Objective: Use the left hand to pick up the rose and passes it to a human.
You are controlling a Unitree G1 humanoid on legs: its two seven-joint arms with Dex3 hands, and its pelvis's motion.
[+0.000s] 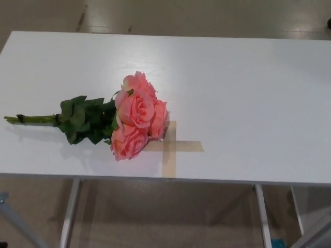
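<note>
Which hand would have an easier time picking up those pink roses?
Probably the left. The bunch of pink roses lies on the white table with its green stem pointing to the robot's left, so that side offers the thin, graspable part. Neither hand is in view yet.

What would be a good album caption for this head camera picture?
A bunch of pink roses lies on a white table, blooms overlapping a tape cross, stems pointing left; no robot hand in view.
</note>
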